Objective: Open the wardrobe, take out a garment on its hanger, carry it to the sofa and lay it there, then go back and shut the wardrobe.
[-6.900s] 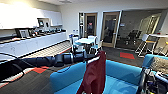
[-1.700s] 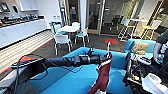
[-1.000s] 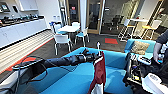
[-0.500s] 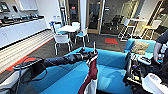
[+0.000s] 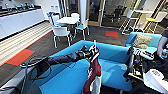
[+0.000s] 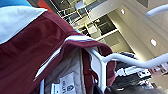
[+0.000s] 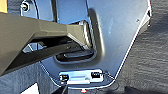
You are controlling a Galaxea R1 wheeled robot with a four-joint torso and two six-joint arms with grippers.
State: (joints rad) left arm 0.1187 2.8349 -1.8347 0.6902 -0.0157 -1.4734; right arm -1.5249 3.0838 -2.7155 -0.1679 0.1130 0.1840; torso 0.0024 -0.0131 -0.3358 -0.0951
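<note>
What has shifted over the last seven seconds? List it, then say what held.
The camera swung right and closer to the turquoise sofa, so its seat now spreads beneath the left arm. The maroon jacket was lowered, over the sofa seat. A person's arm came into view at the right edge. Unchanged: the left gripper still carries the jacket by its white hanger.

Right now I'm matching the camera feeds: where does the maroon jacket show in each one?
Head view: the maroon jacket hangs from the left gripper, low and centre, in front of the blue sofa.
Left wrist view: close up, collar and label.
Right wrist view: robot parts, dark carpet.
Shared landmark: the white hanger.
</note>
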